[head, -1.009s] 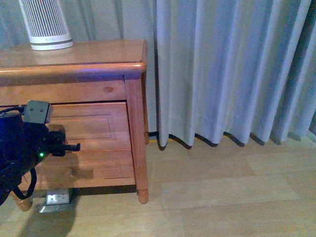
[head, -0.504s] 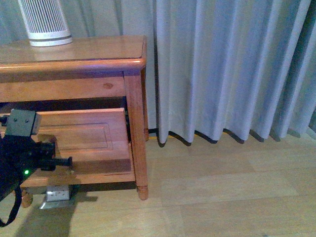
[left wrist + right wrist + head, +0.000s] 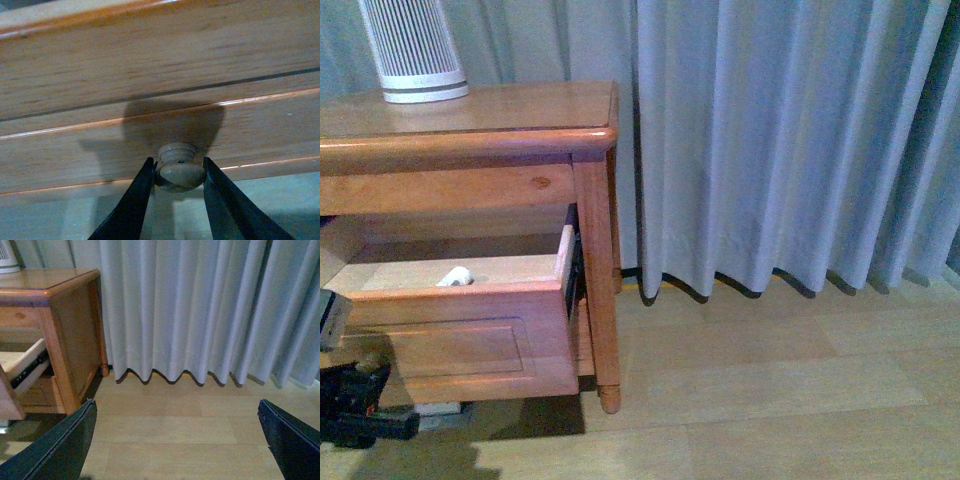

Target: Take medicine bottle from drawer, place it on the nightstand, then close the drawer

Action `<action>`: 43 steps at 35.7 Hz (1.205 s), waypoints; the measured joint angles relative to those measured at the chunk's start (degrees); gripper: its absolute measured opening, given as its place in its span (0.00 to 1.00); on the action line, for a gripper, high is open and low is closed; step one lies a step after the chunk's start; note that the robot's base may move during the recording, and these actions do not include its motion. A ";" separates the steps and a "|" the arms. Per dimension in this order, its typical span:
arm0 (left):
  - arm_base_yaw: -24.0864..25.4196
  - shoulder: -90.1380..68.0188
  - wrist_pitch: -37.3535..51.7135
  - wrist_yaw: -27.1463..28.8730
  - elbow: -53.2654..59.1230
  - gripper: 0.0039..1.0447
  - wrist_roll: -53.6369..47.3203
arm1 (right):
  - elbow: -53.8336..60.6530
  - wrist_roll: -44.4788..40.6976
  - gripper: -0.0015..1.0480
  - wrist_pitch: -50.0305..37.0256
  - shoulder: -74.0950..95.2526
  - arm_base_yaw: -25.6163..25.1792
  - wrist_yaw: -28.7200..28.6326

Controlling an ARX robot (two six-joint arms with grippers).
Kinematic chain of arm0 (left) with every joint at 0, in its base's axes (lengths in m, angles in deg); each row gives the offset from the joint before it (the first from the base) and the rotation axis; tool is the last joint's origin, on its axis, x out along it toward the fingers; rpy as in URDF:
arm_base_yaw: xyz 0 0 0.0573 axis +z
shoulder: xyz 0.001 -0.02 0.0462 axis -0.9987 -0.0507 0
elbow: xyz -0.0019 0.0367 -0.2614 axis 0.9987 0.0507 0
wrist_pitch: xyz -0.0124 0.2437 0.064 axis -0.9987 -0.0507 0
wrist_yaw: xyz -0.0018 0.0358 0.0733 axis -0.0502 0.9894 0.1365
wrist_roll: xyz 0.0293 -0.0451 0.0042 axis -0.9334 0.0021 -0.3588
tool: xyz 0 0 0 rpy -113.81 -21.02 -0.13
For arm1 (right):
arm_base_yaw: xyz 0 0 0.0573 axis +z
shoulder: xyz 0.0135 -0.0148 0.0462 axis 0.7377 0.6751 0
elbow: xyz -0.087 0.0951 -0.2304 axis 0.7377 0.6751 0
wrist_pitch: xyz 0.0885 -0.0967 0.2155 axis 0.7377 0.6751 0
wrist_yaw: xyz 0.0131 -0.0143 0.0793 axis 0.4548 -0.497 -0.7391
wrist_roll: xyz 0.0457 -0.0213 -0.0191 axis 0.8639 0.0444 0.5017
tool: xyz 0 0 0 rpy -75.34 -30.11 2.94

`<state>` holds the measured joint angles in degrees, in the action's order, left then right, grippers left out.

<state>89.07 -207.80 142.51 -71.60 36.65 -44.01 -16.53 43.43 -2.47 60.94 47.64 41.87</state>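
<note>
Well, the left gripper pinches the knob of the drawer — pulled far out, so a harder tug could unseat it or roll the medicine bottle lying behind its front edge; the right gripper gapes idle.

I count one nightstand, one drawer, one knob, one bottle, one ribbed cylinder, one curtain, my own two grippers.

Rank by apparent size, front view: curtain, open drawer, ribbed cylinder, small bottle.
Largest first:
grey pleated curtain
open honey-coloured wooden drawer
white ribbed cylinder, top cropped
tiny white medicine bottle
</note>
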 joint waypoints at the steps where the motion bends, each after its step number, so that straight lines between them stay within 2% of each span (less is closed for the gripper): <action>1: 0.00 0.33 -0.02 -0.11 0.72 0.23 -0.20 | 0.00 0.00 0.93 0.00 0.00 0.00 0.00; 3: 0.00 0.87 -0.66 -0.17 1.40 0.24 -0.22 | 0.00 0.00 0.93 0.00 0.00 0.00 0.00; 9: -0.42 2.14 -4.02 -1.14 1.44 0.52 -0.39 | 0.00 0.00 0.93 0.00 0.00 0.00 0.00; 13: -0.48 3.32 -6.01 -1.92 1.64 0.66 0.02 | 0.00 0.00 0.93 0.00 0.00 0.00 0.00; 16: -0.31 5.51 -7.69 -2.19 2.01 0.81 0.90 | 0.00 0.00 0.93 0.00 0.00 0.00 0.00; 20: 0.66 9.20 -9.60 -3.26 2.21 0.94 1.86 | 0.00 0.00 0.93 0.00 0.00 0.00 0.00; 28: 5.62 24.44 -15.19 -4.11 4.00 0.94 4.15 | 0.00 0.00 0.93 0.00 0.00 0.00 0.00; 33: 6.56 36.30 -19.26 -4.74 6.51 0.94 6.03 | 0.00 0.00 0.93 0.00 0.00 0.00 -0.02; 39: 3.89 53.09 -27.23 -4.76 12.48 0.94 7.34 | 0.00 0.00 0.93 0.00 0.00 0.00 0.00; 43: 0.13 69.00 -38.14 -5.11 16.98 0.94 8.59 | 0.00 0.00 0.93 0.00 0.00 0.00 0.00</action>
<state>89.20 -138.80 104.37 -76.71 53.63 -35.42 -16.53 43.43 -2.47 60.94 47.64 41.87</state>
